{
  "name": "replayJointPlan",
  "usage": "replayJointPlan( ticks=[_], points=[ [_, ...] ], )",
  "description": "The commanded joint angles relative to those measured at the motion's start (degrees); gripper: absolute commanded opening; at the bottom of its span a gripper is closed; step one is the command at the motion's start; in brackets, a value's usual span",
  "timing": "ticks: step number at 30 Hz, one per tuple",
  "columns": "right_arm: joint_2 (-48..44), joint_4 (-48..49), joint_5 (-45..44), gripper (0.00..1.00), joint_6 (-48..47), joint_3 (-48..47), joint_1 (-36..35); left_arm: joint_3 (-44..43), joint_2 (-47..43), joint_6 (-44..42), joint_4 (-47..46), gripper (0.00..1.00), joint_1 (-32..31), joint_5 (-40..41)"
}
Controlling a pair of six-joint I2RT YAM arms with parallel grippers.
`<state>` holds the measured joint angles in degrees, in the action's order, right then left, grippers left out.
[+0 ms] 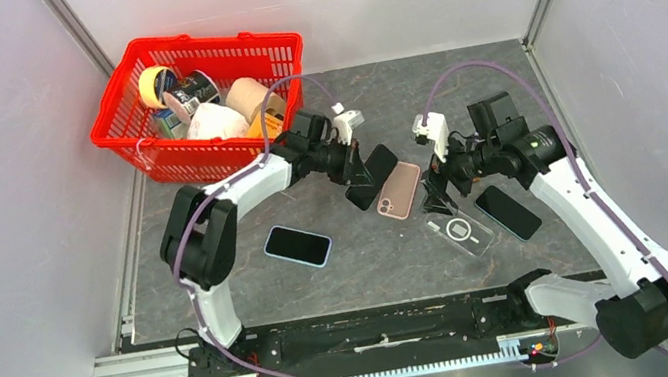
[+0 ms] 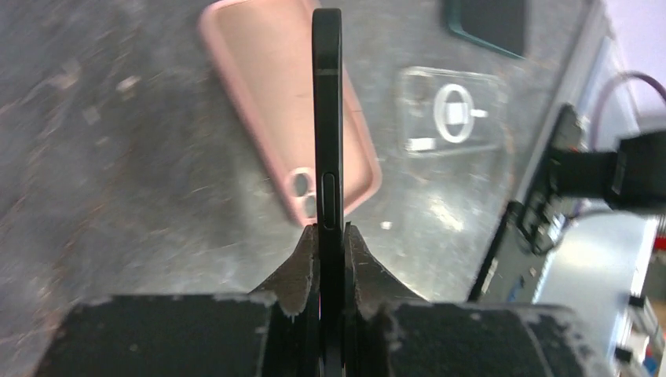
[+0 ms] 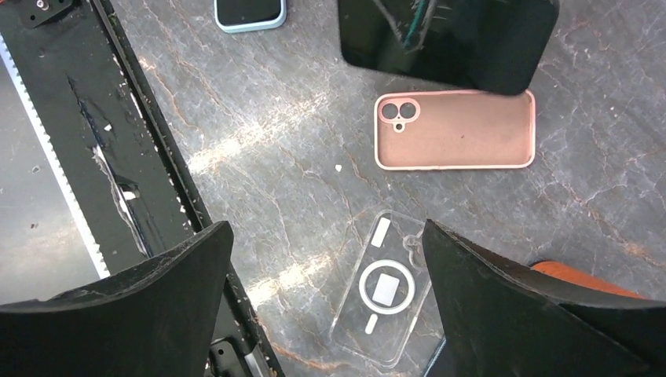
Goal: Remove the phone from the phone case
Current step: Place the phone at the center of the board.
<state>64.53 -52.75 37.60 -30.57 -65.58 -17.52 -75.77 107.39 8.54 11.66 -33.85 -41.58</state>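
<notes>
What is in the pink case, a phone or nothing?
Nothing: it is empty. The pink case lies flat with its bare inside showing, and the left hand is shut on the black phone, held on edge.

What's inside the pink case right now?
Nothing visible: the pink case lies empty on the table. The black phone, clamped in the left gripper, hides a strip of it in the left wrist view.
</notes>
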Motion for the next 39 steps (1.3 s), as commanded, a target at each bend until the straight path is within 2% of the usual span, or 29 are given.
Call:
replayJointPlan(
  ticks=[1, 11, 21, 29, 34, 39],
  points=[
    [-1.6, 0.7, -0.1, 0.97, 1.6, 2.4, -0.1, -2.2, 3.1, 8.2, -3.9, 0.02, 1.2, 8.7],
    [-3.3, 0.8, -0.2, 0.97, 1.7, 4.3, -0.1, -2.1, 6.5, 10.4, -6.6, 0.02, 1.6, 14.6],
    [-2.7, 0.9, 0.1, 0.97, 2.1, 4.1, -0.1, -0.6, 10.1, 14.4, -10.5, 0.03, 1.7, 14.6],
    [-2.7, 1.2, -1.2, 0.97, 2.6, 4.3, -0.1, 0.0, 10.0, 11.0, -6.8, 0.34, 1.7, 21.8],
    [-2.8, 2.5, -5.1, 0.97, 3.7, 4.3, -0.1, -0.1, 10.1, 9.5, -4.2, 0.47, 1.7, 25.6],
    [-4.6, 6.1, -10.5, 0.97, 7.1, 5.9, -0.1, -0.1, 8.9, 7.0, -2.5, 0.54, 1.7, 28.4]
  ],
)
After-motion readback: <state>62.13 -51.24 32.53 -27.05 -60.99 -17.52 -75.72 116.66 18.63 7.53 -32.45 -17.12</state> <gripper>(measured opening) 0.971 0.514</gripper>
